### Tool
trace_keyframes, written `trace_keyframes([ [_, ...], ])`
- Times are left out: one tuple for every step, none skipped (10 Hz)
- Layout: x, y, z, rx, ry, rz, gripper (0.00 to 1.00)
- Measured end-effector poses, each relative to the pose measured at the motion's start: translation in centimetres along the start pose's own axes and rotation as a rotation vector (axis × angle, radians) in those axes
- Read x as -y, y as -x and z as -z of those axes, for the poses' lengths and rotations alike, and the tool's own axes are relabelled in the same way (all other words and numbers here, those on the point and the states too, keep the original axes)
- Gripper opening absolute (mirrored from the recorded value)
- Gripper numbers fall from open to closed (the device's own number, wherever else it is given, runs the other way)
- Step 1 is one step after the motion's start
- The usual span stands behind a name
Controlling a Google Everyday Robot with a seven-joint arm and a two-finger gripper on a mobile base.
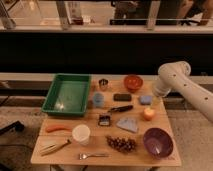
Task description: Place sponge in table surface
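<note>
The light-blue sponge (146, 99) lies flat on the wooden table surface (100, 138), at the back right, just in front of the orange bowl (133, 81). My white arm comes in from the right and bends down over the table's right edge. My gripper (156, 95) is at its lower end. The arm's bulk hides most of the gripper, and I cannot tell whether it touches the sponge.
A green tray (67, 94) stands at the back left. Around the sponge are a dark flat block (122, 97), a black-handled tool (120, 108), an orange ball (148, 114) and a grey-blue cloth (128, 123). A purple bowl (158, 142), grapes (121, 144) and a white cup (81, 134) sit in front.
</note>
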Motion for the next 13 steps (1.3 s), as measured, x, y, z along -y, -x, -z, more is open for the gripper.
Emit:
trace_keyframes([
  [0.0,-0.2,-0.2,0.002,0.0,-0.006,0.8],
  [0.0,-0.3,-0.1,-0.002,0.0,-0.004,0.8],
  [0.2,0.0,-0.2,-0.003,-0.001,-0.001,0.8],
  [0.5,0.4,-0.4,-0.007,-0.002,0.002,0.8],
  [0.6,-0.2,-0.5,-0.017,-0.005,-0.004,0.8],
  [0.8,-0.4,-0.6,-0.015,-0.013,-0.009,0.8],
  [0.9,-0.4,-0.7,-0.015,-0.025,-0.01,0.8],
  [1.1,-0.6,-0.9,-0.009,-0.048,-0.015,0.8],
  [1.3,-1.1,-1.1,-0.011,-0.073,-0.021,0.8],
  [1.2,-1.5,-1.2,-0.011,-0.089,-0.025,0.8],
  [1.4,-1.7,-1.3,-0.012,-0.108,-0.024,0.8],
  [1.7,-1.6,-1.6,-0.008,-0.127,-0.021,0.8],
  [2.0,-1.7,-2.0,-0.005,-0.137,-0.02,0.8],
])
